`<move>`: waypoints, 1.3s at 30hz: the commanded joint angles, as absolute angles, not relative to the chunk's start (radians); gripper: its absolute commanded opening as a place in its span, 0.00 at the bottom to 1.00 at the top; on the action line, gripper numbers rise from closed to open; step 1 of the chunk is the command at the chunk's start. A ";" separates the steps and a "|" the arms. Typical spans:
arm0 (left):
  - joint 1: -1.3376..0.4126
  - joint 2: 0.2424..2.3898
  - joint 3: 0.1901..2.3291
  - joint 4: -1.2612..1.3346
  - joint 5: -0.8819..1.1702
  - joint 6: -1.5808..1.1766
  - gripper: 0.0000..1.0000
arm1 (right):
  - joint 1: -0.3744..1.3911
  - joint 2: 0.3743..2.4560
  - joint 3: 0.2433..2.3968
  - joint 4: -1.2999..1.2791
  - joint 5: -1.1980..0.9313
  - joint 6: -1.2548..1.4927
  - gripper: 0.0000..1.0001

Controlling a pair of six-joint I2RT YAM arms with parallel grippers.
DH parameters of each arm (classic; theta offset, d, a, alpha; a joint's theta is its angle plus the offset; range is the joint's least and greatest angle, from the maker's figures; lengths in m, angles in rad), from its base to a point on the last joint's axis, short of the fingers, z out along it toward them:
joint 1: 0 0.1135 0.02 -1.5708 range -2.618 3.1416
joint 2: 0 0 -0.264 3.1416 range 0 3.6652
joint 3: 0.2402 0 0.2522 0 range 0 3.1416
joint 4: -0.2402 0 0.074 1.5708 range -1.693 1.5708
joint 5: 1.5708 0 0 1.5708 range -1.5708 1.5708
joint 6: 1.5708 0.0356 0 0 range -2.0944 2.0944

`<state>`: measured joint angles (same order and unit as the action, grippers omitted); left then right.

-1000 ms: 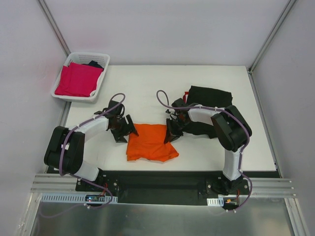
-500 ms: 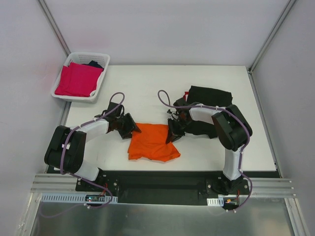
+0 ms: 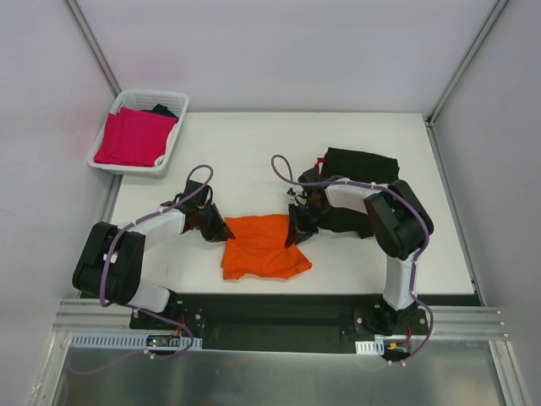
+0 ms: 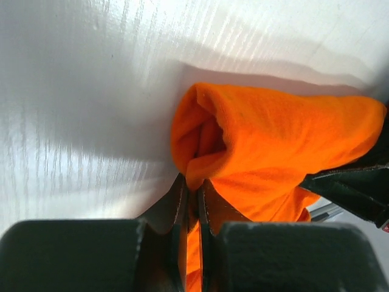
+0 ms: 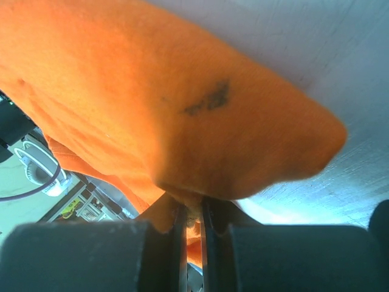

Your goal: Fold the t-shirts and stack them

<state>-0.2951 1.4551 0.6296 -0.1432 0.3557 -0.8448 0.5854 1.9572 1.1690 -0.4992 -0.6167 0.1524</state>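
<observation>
A bright orange t-shirt [image 3: 260, 247] lies partly folded on the white table between the two arms. My left gripper [image 3: 223, 232] is shut on its far left corner; in the left wrist view a fold of the orange t-shirt [image 4: 261, 140] is pinched between the jaws [image 4: 192, 193]. My right gripper [image 3: 293, 234] is shut on the far right corner, with the orange t-shirt [image 5: 182, 103] bunched over its jaws [image 5: 193, 213]. A folded black t-shirt [image 3: 359, 163] with red trim lies behind the right arm. A magenta-pink t-shirt [image 3: 133, 136] rests in the basket.
The white lattice basket [image 3: 168, 100] stands at the table's far left corner, with a dark cloth behind the pink shirt. Grey walls and metal frame posts surround the table [image 3: 245, 152]. The arms' base rail runs along the near edge.
My left gripper moved right to the orange t-shirt's far left corner and closed on it. The shirt shifted slightly right and bunched. The right gripper stayed shut on its corner.
</observation>
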 commanded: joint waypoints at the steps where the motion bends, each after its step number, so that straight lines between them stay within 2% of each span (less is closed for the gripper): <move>1: -0.299 1.391 0.730 -0.261 0.299 -0.795 0.00 | 0.568 1.930 1.201 -0.552 -0.528 0.127 0.01; 12: -0.360 1.414 0.951 -0.367 0.296 -0.750 0.00 | 0.508 1.816 1.339 -0.669 -0.474 0.107 0.01; 39: -0.466 1.442 1.232 -0.505 0.222 -0.727 0.00 | 0.448 1.697 1.460 -0.771 -0.451 0.114 0.01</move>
